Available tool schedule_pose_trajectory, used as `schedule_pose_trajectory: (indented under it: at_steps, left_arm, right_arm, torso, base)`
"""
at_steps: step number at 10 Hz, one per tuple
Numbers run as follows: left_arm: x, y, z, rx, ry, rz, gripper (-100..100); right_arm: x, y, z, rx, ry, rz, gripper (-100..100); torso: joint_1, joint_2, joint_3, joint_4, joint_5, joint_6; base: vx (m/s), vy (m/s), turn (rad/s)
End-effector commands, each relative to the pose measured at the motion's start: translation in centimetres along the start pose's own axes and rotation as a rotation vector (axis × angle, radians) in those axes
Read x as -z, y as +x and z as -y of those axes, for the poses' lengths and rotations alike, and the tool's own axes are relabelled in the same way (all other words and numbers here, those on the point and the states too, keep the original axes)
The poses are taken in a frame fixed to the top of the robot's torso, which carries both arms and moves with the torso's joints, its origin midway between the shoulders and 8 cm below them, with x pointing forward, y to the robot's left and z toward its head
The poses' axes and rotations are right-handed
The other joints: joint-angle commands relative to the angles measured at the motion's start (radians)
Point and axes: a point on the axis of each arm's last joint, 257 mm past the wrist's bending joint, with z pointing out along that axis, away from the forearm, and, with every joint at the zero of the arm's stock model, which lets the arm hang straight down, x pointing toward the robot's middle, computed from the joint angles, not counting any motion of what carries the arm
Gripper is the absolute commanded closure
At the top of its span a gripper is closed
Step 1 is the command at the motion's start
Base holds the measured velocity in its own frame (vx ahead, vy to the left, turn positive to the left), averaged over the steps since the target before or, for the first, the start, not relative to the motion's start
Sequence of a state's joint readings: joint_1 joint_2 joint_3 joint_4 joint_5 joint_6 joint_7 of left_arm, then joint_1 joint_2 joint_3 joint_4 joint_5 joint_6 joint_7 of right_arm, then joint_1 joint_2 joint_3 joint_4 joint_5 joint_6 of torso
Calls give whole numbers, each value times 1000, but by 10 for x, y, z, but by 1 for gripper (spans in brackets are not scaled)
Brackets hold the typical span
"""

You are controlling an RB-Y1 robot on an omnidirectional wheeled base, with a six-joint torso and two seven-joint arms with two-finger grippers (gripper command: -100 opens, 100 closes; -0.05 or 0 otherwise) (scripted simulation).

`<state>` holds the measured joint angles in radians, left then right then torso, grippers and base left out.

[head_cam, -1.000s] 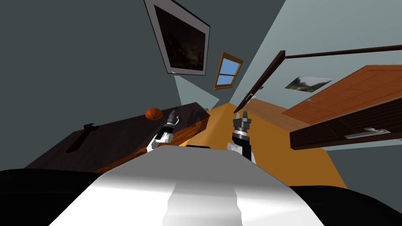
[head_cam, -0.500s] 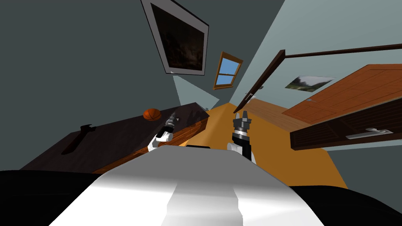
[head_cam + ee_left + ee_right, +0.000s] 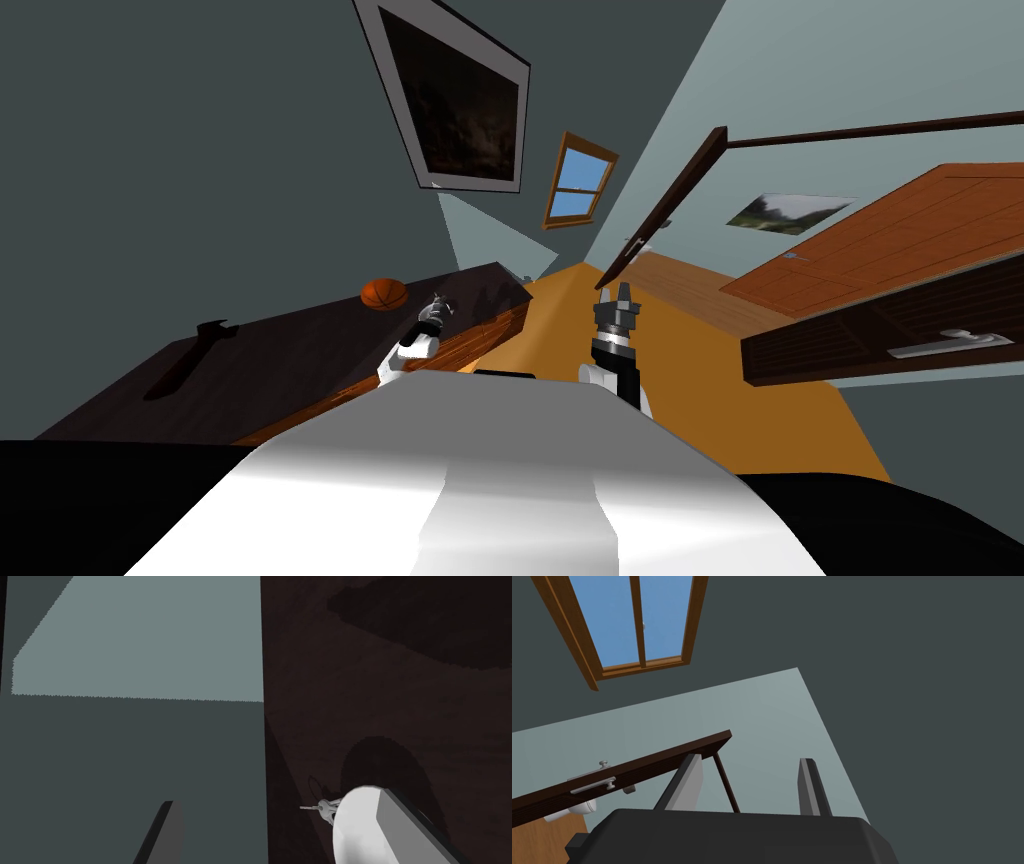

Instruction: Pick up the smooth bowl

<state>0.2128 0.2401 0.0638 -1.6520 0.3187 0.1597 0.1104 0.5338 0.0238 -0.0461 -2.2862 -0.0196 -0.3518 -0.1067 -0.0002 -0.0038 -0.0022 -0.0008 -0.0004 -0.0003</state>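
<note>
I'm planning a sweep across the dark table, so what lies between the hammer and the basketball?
Nothing. In the head view, the stretch of dark tabletop between the hammer and the basketball is bare.

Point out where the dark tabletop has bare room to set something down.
Free: the tabletop stretch between the hammer and the basketball. Crowded: the end past the basketball, where the left end effector hangs near the keys.
</note>
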Motion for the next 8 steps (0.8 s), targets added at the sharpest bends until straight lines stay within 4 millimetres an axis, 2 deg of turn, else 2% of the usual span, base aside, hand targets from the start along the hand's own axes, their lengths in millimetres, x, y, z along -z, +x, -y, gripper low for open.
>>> schedule_pose_trajectory:
  at_steps: [1,2,3,8]
  left_arm:
    - [-2,-8,-14,13,-49,17,-100]
    - [-5,-20,-28,31,-93,39,-100]
    - [-5,-20,-31,32,-105,40,-100]
    - [-7,-54,-75,91,-252,110,-100]
  right_arm:
    - [0,0,0,0,0,0,0]
    - [0,0,0,0,0,0,0]
    - [0,0,0,0,0,0,0]
    - [0,0,0,0,0,0,0]
  torso:
    - [0,0,0,0,0,0]
    - [0,1,0,0,0,0]
    - [0,1,1,0,0,0]
    - [2,1,0,0,0,0]
  base:
    - [48,-6,4]
    - [42,-5,6]
    - [34,-1,8]
    - [49,4,8]
